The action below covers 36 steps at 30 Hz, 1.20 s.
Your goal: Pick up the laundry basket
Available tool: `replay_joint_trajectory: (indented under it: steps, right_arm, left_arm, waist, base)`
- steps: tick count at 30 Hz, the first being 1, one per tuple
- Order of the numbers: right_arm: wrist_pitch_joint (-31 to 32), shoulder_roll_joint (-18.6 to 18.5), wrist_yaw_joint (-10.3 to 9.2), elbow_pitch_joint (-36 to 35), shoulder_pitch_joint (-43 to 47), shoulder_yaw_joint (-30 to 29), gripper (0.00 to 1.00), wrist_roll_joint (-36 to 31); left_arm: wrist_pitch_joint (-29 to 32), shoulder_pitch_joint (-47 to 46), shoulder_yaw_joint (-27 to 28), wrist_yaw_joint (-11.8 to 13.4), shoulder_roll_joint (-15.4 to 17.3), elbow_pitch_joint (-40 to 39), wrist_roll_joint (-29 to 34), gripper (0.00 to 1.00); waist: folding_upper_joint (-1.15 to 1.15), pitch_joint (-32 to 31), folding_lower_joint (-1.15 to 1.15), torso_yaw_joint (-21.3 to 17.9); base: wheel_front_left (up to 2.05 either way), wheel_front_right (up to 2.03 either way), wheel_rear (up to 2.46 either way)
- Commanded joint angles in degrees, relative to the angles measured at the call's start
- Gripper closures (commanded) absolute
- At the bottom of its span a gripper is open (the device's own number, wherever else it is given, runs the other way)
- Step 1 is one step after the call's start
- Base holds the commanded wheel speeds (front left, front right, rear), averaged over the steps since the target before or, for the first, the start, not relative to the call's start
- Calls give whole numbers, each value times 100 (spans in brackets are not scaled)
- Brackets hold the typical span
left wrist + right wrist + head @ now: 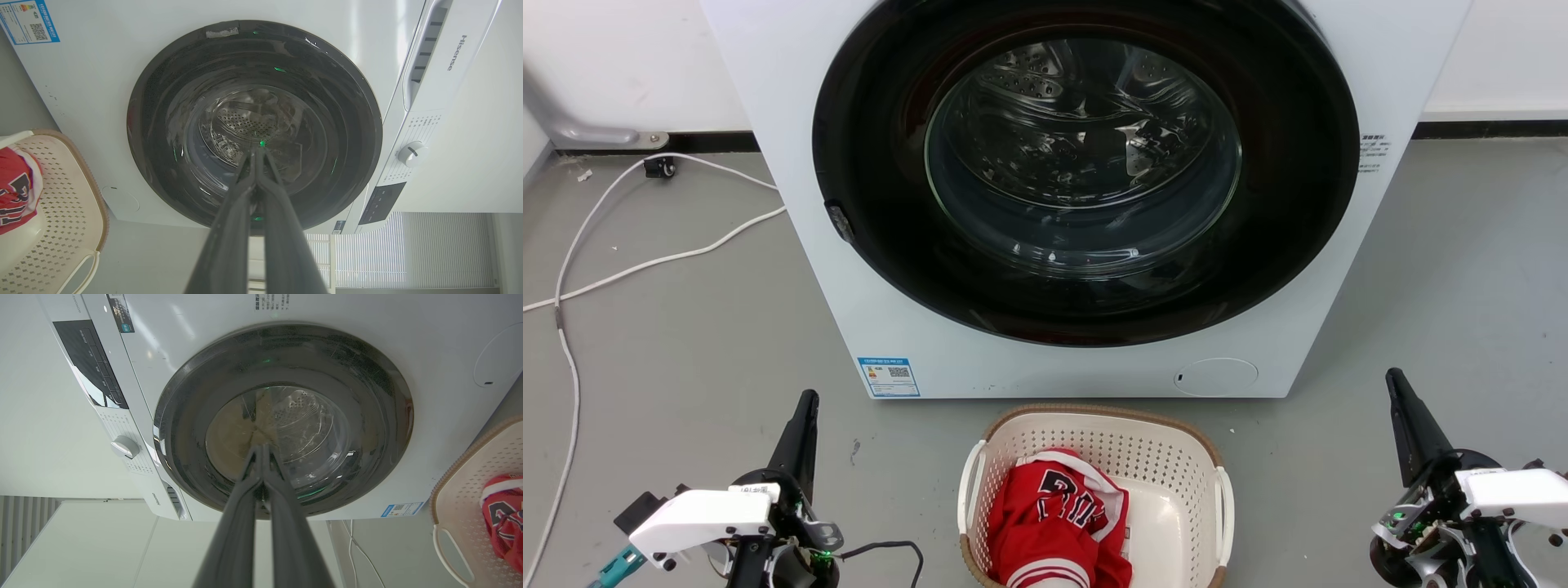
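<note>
The laundry basket [1168, 469] is cream-white with a brown rim and white side handles. It stands on the floor just in front of the washer, at the bottom middle of the head view, with a red jersey [1058, 523] inside. My left gripper [805, 408] is shut and empty, well to the basket's left, fingers pointing up the view. On the far side, my right gripper [1396, 384] is also shut and empty. The basket [65, 204] sits at the left edge of the left wrist view behind the left gripper [258, 153], and the basket [470, 486] is at the right edge past the right gripper [261, 451].
A white front-loading washer [931, 343] with a dark round glass door [1086, 163] rises behind the basket. White cables [645, 261] trail over the grey floor at the left. Bare grey floor lies between each gripper and the basket.
</note>
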Motion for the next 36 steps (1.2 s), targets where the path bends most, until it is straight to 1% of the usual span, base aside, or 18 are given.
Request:
replay_joint_trajectory:
  steps: [1, 27, 28, 31, 36]
  right_arm:
    - [22, 18, 15, 6, -62, -8, 100, -22]
    - [21, 19, 15, 7, -62, -11, 100, -23]
    - [22, 20, 15, 7, -62, -11, 0, -23]
    - [-1, 12, -1, 100, 85, 8, 0, -6]
    - [-143, 12, 0, 37, 115, 78, 0, -59]
  left_arm:
    - [30, -53, 20, -19, -6, 8, 12, 100]
    - [29, -55, 33, -19, -14, 9, 25, 100]
    - [30, -55, 33, -19, -14, 9, 25, 0]
    - [16, 83, -8, 7, -32, 104, 10, 0]
    - [-129, 67, -173, 5, -31, 60, 70, 0]
  waist:
    - [0, 0, 0, 0]
    - [0, 0, 0, 0]
    - [0, 0, 0, 0]
    - [0, 1, 0, 0]
    - [0, 4, 0, -2]
  base:
    - [0, 0, 0]
    - [0, 0, 0]
    - [0, 0, 0]
    - [0, 0, 0]
    - [0, 0, 0]
